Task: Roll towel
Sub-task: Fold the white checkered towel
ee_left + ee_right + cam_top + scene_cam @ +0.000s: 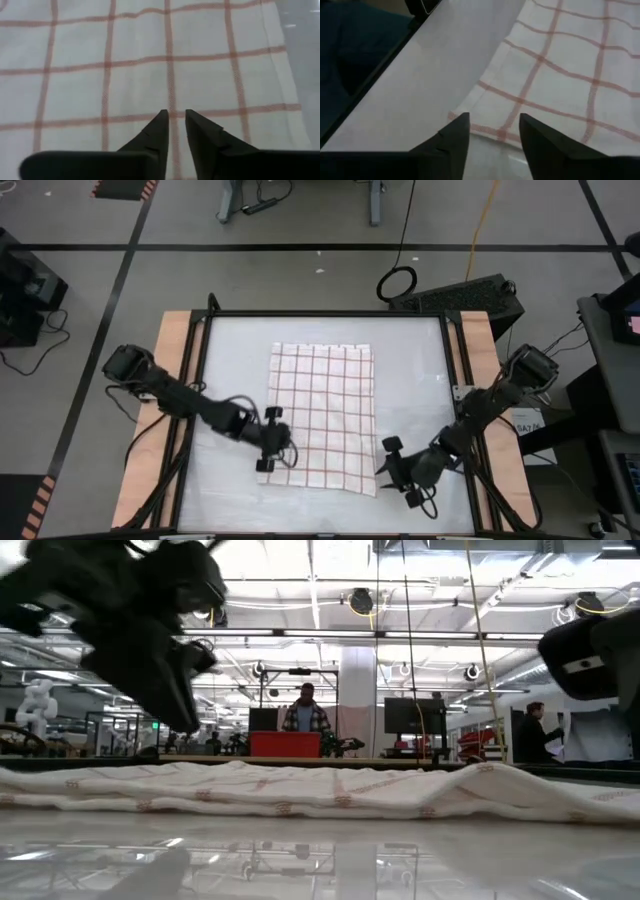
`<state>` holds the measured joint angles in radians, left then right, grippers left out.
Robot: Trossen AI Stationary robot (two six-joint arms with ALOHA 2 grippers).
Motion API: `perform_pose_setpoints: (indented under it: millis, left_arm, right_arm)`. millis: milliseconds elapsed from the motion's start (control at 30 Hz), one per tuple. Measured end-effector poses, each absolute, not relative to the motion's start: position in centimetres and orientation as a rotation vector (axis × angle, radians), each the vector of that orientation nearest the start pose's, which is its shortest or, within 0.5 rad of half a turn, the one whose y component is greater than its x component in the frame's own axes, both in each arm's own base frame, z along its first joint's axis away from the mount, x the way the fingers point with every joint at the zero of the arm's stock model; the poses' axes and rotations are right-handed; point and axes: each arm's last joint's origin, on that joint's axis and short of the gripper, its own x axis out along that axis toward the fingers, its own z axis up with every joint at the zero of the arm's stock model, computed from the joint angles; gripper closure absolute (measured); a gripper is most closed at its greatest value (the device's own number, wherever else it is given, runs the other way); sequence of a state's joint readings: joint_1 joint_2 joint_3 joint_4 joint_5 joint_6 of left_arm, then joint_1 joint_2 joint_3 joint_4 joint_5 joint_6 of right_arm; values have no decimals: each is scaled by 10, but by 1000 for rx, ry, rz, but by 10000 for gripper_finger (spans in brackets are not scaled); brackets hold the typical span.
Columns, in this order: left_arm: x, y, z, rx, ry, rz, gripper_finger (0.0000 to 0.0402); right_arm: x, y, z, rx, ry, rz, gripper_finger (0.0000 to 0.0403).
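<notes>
One towel: the towel is white with thin red-brown lines in a grid. It lies flat and spread out in the middle of the counter. Not rolled yet.
Two arms: one dark arm on the left side of the counter, one on the right side. Both reach in toward the near edge of the towel.
Left fingers: the left gripper is over the near left part of the towel, in from the corner. From the wrist view its two fingers are just a little apart, with a thin gap between them. They point at the cloth and hold nothing.
Right fingers: the right gripper is just beside the towel's near right corner. Its two fingers are spread apart with a clear gap. The towel's edge shows just past the fingertips, and nothing is held between them.
Towel from the low view: the cloth lies in a long low strip with soft bumps, a bit higher near the right.
People: two people in the room far behind the counter, one near the middle by a red box, one at the right.
</notes>
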<state>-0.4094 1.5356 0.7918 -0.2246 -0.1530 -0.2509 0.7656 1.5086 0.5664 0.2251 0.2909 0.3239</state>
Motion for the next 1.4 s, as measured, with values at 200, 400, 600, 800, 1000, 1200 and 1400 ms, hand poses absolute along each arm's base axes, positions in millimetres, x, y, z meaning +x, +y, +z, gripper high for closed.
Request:
perform_pose_setpoints:
  millis: [200, 400, 600, 800, 1000, 1200, 1400]
  left_arm:
    - [256, -140, 172, 35, 821, -40, 272]
    - [274, -155, 183, 71, 545, -67, 258]
    - [297, -149, 175, 116, 488, -118, 273]
    - [326, -145, 164, 158, 479, -116, 291]
    - [348, -150, 164, 219, 452, -121, 293]
    - [368, -152, 163, 193, 438, -131, 293]
    - [381, -159, 157, 188, 424, -136, 293]
  right_arm:
    - [204, 199, 134, -109, 705, 333, 178]
    - [212, 222, 130, -124, 697, 313, 160]
    - [215, 246, 131, -193, 792, 251, 188]
    - [224, 256, 124, -264, 897, 148, 225]
    - [228, 260, 130, -329, 949, 108, 291]
    - [229, 260, 142, -371, 974, 77, 386]
    - [233, 257, 146, -335, 1007, 92, 389]
